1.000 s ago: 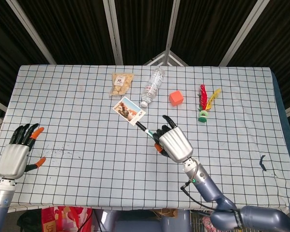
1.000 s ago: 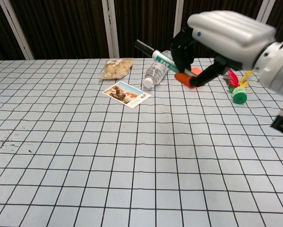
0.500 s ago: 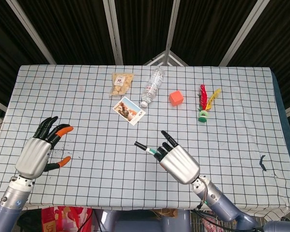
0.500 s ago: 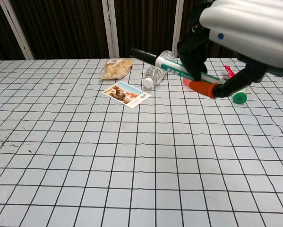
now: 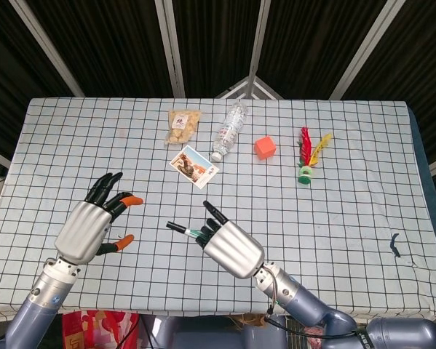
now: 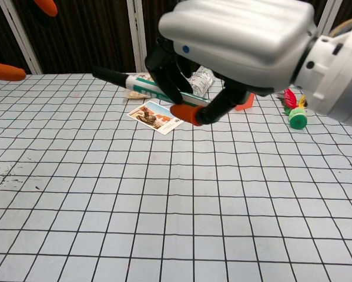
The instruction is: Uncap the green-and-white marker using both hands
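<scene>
While my right robot hand (image 5: 228, 247) grips the green-and-white marker (image 6: 149, 87) above the desk (image 5: 363, 174), its slim barrel lies level with the dark cap (image 6: 108, 74) pointing toward my left robot hand (image 5: 90, 227) — presented for the pull, I judge. That left one holds nothing, fingers spread. The barrel looks smooth, hard plastic — slippery.

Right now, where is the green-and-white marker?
The right hand holds the green-and-white marker above the table, black cap pointing toward the open left hand.
</scene>
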Available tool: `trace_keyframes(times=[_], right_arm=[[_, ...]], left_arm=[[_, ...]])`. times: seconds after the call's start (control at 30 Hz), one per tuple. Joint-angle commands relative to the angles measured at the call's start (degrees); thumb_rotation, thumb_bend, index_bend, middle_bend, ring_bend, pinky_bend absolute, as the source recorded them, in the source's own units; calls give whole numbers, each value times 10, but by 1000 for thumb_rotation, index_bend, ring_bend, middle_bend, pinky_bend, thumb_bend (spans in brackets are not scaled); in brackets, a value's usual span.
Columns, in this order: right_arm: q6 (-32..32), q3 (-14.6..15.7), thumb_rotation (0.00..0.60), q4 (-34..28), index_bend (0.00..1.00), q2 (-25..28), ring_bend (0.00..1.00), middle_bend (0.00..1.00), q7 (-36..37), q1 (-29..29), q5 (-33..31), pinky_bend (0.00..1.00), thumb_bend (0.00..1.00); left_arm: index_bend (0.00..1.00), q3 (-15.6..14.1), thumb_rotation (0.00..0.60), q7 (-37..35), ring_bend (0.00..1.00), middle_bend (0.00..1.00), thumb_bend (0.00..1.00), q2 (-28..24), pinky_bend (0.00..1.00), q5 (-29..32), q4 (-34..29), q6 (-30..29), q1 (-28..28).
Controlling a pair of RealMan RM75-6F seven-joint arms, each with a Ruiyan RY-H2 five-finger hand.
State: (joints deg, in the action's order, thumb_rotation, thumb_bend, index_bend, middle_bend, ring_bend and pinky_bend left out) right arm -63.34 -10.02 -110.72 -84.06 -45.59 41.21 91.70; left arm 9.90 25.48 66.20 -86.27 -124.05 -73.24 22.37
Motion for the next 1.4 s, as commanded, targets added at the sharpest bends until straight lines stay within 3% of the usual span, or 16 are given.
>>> trace_keyframes(times=[0.03, 0.2, 0.33, 0.93, 1.4], right_arm=[[14, -16, 600, -1, 600, -11, 503, 693, -12, 15, -14, 178, 658], [25, -26, 600, 21, 601, -24, 503, 693, -9, 26, -35, 178, 658], [22, -23, 600, 35, 601, -29, 503, 693, 1, 28, -34, 178, 658], [7, -24, 600, 42, 601, -27, 503, 693, 20, 35, -24, 178, 659], [1, -18, 600, 41, 601, -23, 503, 693, 21, 33, -26, 178, 659]], left_arm=[[319, 4, 600, 13, 0, 328, 260, 14, 0, 15, 7, 10, 11], [329, 6, 600, 26, 0, 335, 274, 33, 0, 30, 22, 15, 21], [349, 9, 600, 8, 0, 345, 355, 55, 0, 25, 42, 16, 31], [388, 11, 600, -4, 0, 384, 355, 108, 0, 30, 89, 24, 63], [491, 12, 600, 6, 16, 420, 388, 132, 0, 28, 106, 10, 71]])
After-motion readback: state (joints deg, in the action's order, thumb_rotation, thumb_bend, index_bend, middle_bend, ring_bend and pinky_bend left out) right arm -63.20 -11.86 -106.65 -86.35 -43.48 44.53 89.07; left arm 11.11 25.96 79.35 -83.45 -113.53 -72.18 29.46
